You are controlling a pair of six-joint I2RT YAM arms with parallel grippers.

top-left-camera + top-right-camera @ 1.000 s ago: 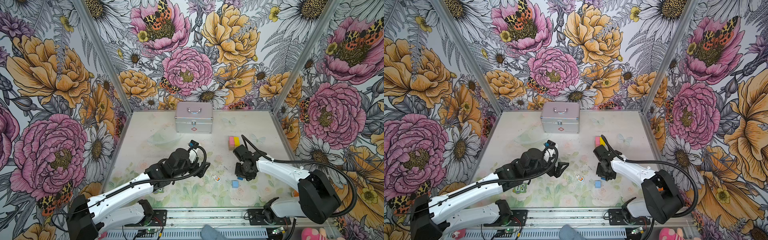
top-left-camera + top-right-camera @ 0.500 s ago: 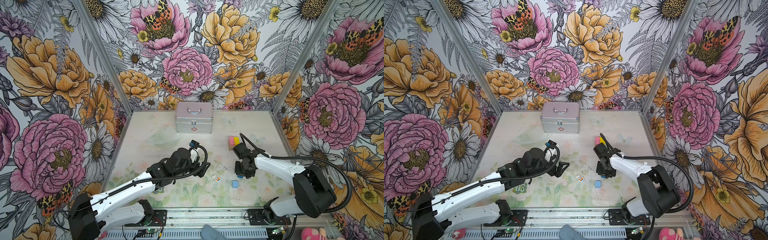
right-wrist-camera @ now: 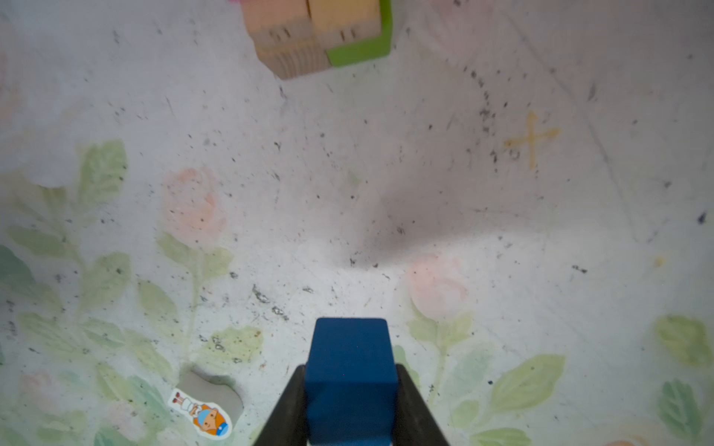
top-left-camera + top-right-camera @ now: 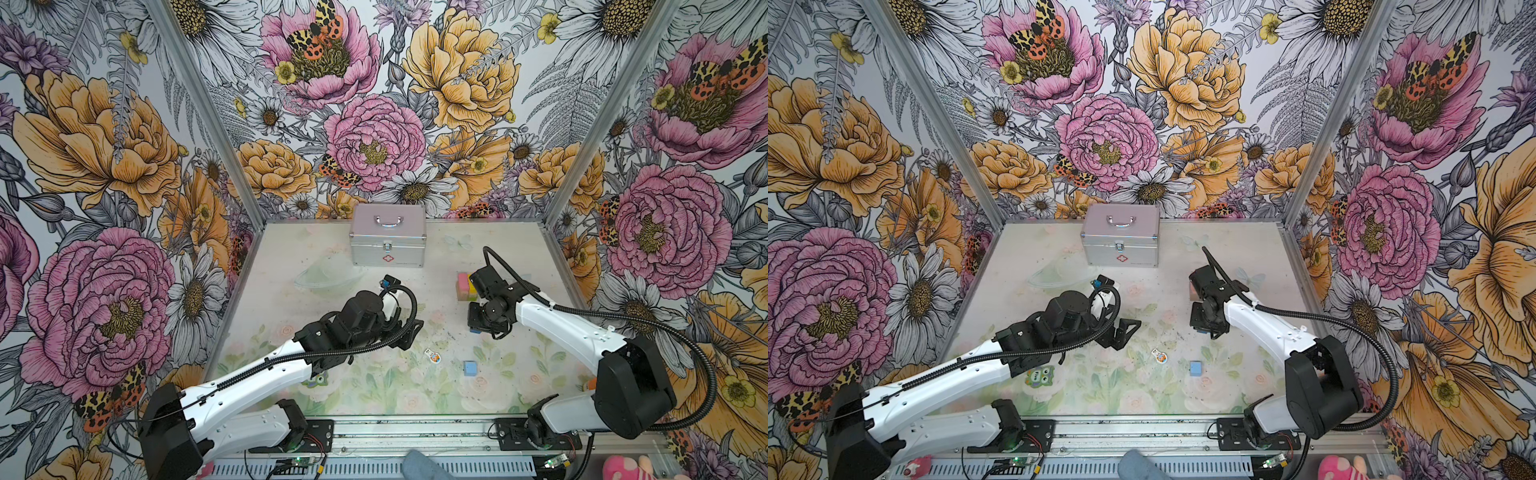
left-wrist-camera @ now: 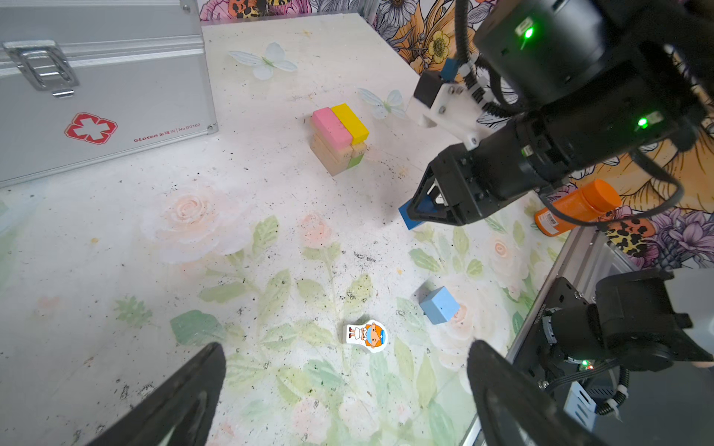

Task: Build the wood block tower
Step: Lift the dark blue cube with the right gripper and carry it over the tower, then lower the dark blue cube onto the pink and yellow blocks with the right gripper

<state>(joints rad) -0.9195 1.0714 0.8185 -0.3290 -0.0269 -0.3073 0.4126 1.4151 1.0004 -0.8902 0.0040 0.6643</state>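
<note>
The tower (image 4: 466,286) is a short stack of tan and green wood blocks topped by a pink and a yellow brick side by side (image 5: 340,127), at the right rear of the table. In a top view the right arm hides most of it. My right gripper (image 4: 482,329) is shut on a dark blue block (image 3: 349,370), held off the table just in front of the tower (image 3: 317,34). My left gripper (image 5: 345,349) hangs wide open over a flat cartoon figure piece (image 5: 367,335). A light blue cube (image 5: 439,305) lies beside that piece.
A silver metal case (image 4: 388,241) stands at the back middle, with a faded print on the table top in front of it to the left. An owl figure piece (image 4: 1040,376) lies under the left arm. An orange bottle (image 5: 575,206) lies at the table's right edge.
The right gripper has shifted slightly toward the tower with the dark blue block still in it. The left arm has barely moved.
</note>
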